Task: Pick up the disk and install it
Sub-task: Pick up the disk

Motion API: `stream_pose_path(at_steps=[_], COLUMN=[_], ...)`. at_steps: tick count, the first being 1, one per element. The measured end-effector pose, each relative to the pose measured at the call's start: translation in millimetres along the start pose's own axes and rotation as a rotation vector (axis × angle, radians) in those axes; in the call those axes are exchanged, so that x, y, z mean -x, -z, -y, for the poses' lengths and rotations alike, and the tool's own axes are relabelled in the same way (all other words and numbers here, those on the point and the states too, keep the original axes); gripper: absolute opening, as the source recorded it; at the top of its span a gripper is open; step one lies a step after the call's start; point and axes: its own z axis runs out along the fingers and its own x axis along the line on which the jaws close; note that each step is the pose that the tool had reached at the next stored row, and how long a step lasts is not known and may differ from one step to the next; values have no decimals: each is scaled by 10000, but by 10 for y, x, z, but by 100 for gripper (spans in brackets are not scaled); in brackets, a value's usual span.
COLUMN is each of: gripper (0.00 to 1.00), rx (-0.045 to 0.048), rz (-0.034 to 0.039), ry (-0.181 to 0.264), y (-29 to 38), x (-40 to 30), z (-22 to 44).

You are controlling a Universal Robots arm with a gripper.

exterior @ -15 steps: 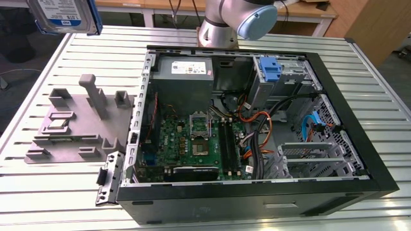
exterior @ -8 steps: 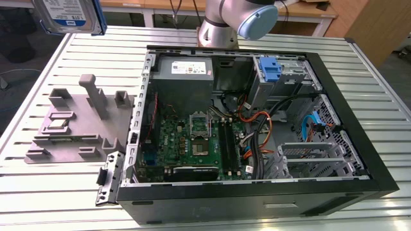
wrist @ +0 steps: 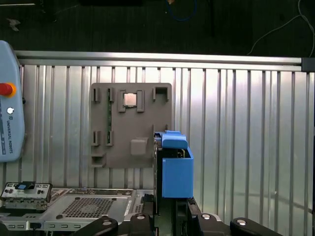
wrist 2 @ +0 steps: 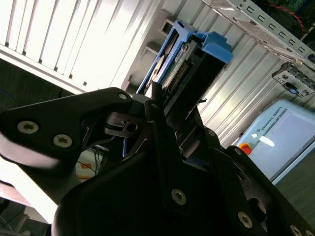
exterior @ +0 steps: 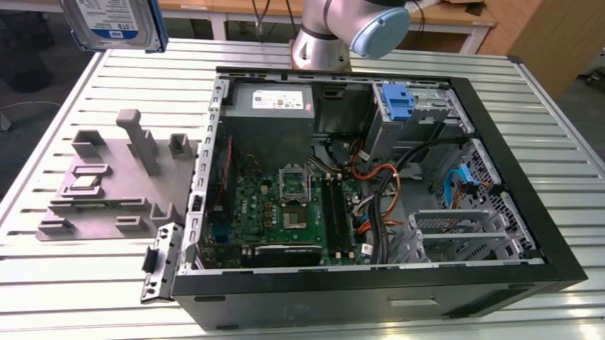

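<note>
Step in hand: transport. In my judgement the pick-up is complete and the install has not begun.
Disk: the disk (exterior: 112, 25) hangs in the air, well clear of the worktop (exterior: 85, 283), at 11 o'clock from the computer case (exterior: 378, 301) in the exterior view. In the first wrist view it stands edge-on (wrist: 174, 169), with its blue carrier facing the camera.
Gripper: the gripper (wrist 2: 170, 105) has its jaws clamped on the disk's two faces, and the connector end (wrist 2: 189, 59) projects beyond them.
Case: open and lying on its side with the circuit board exposed. A blue bracket (exterior: 401, 105) sits in the cage at 1 o'clock. A bare metal cage (exterior: 463, 234) lies at 4 o'clock.
Other items: a grey fixture plate (exterior: 113, 184) rests on the worktop at 9 o'clock from the case.
Outstanding: the disk is in no bay. Which bay is meant cannot be told.
Requirement, as judged: the carrier must be squared with the cage rails and kept clear of the loose cables before it is seated.
</note>
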Motion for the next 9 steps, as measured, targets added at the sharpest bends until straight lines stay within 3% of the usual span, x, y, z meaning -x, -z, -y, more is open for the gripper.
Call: stream_pose_path(at_steps=[9], gripper=[35], rx=[0], rz=[0], ry=[0], y=[-1], x=[0], z=[184])
